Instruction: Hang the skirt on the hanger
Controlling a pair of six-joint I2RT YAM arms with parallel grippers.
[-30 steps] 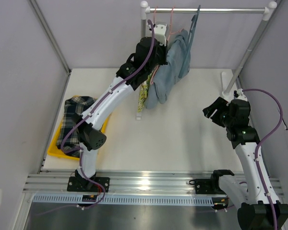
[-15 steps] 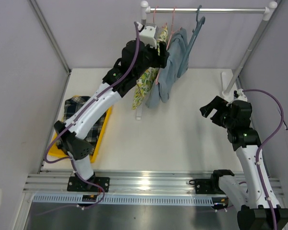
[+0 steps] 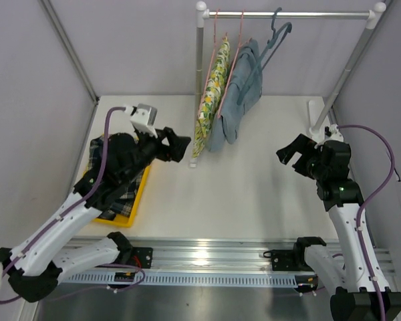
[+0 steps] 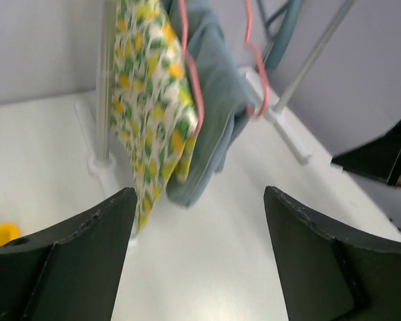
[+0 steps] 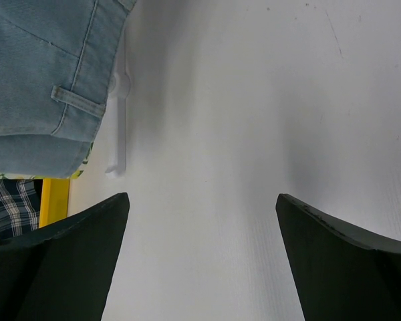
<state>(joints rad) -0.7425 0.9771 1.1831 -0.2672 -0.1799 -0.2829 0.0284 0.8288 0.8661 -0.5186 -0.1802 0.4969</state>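
Note:
The lemon-print skirt (image 3: pixel 212 87) hangs from a thin pink wire hanger (image 3: pixel 214 41) hooked on the rail (image 3: pixel 301 13) at the back. In the left wrist view the skirt (image 4: pixel 150 100) drapes straight down with the pink hanger (image 4: pixel 192 80) wire along its edge. My left gripper (image 3: pixel 184 148) is open and empty, low over the table, left of the skirt and apart from it; the left gripper (image 4: pixel 200 194) shows the skirt and table beyond its fingers. My right gripper (image 3: pixel 285 150) is open and empty at the right, and the right gripper (image 5: pixel 202 197) faces plain table.
A pair of blue jeans hangs on a second pink hanger right beside the skirt. A blue-grey hanger (image 3: pixel 275 37) hangs further right. A plaid shirt (image 3: pixel 110 170) lies in a yellow tray (image 3: pixel 135 197) at the left. The rack's posts (image 3: pixel 199 100) stand on the table.
My left gripper opened, let go at the rail and drew back down and to the left. The skirt stays hanging on the rail. My right gripper opened wider.

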